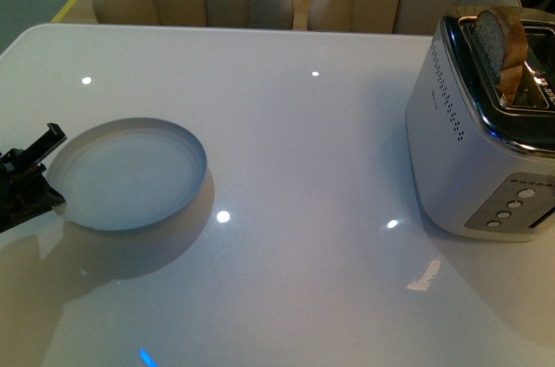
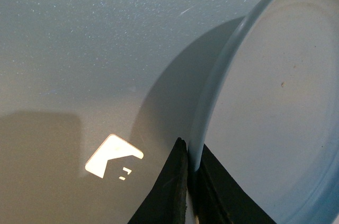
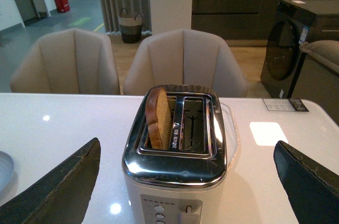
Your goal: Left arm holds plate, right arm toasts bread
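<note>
My left end effector (image 2: 190, 155) clamped the round pale-blue plate (image 1: 130, 174); right end effector (image 3: 186, 147) gaped at the brown bread slice (image 3: 158, 118). I'd set the plate down next.

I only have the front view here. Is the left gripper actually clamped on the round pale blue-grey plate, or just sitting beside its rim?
Observer: Clamped. The left wrist view shows the left gripper with its black jaws closed on the raised rim of the plate, one jaw on either side.
Operator: Good. I see no right arm at all. Where is it?
Observer: The right gripper faces the white and chrome toaster, jaws wide open, holding nothing.
Operator: Is the toaster fully loaded?
Observer: No. The brown-crusted bread slice stands in one slot; the second slot is empty.
</note>
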Robot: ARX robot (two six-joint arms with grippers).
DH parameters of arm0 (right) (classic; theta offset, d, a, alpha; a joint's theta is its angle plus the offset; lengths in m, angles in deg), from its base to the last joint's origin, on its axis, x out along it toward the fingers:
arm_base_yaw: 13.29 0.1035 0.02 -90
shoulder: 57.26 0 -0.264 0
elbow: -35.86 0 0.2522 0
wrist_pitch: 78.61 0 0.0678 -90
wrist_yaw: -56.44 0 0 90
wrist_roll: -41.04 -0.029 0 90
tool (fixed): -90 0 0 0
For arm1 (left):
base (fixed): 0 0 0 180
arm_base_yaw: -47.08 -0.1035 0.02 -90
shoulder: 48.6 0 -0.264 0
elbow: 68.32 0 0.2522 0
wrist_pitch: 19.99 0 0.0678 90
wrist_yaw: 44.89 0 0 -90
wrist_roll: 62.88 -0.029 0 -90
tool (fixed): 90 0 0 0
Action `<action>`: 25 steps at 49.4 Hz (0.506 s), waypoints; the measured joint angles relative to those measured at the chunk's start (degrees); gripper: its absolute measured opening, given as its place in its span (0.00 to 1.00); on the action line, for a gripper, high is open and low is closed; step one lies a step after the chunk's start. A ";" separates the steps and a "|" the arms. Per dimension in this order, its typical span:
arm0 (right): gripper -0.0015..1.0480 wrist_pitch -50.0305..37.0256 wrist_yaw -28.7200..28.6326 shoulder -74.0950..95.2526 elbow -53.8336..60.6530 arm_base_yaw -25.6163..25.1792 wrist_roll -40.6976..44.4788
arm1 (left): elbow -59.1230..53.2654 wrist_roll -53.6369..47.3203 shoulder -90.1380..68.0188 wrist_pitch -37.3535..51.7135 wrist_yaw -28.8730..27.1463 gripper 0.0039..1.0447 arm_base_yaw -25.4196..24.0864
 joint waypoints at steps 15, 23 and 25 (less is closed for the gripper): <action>0.91 0.00 0.02 0.00 0.00 0.00 0.00 | 1.79 2.01 -3.76 1.42 0.22 0.03 1.16; 0.91 0.00 0.00 0.00 0.00 0.00 0.00 | 2.78 2.36 -4.94 1.44 -0.02 0.03 1.44; 0.91 0.00 0.00 0.00 0.00 0.00 0.00 | 3.04 2.36 -5.20 1.46 -0.09 0.03 1.51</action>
